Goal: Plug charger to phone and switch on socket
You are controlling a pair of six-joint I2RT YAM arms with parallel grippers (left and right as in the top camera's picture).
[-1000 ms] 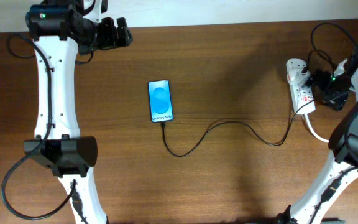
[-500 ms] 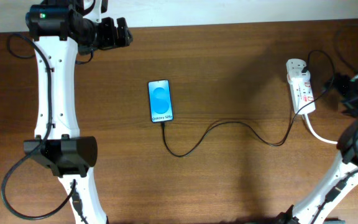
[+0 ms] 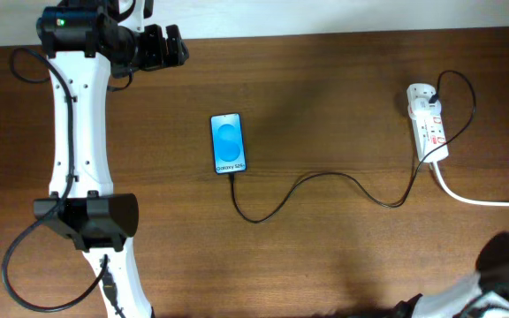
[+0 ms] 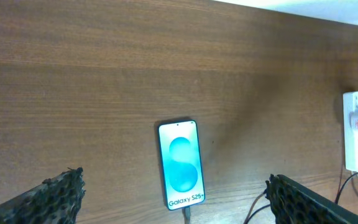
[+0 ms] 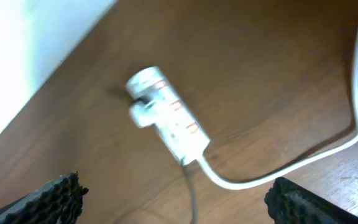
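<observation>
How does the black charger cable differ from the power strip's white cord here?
The charger cable is thin and black; the white cord is thick. The charger cable snakes in curves across to the phone; the white cord bends once and exits at the right edge. Both start at the socket.

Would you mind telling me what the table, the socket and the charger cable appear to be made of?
The table looks like wood or wood-grain laminate: brown, fairly matte, with fine streaks of grain. The socket seems to be smooth white moulded plastic with rounded ends. The charger looks sheathed in black rubber or soft plastic, since it lies in loose curves.
</observation>
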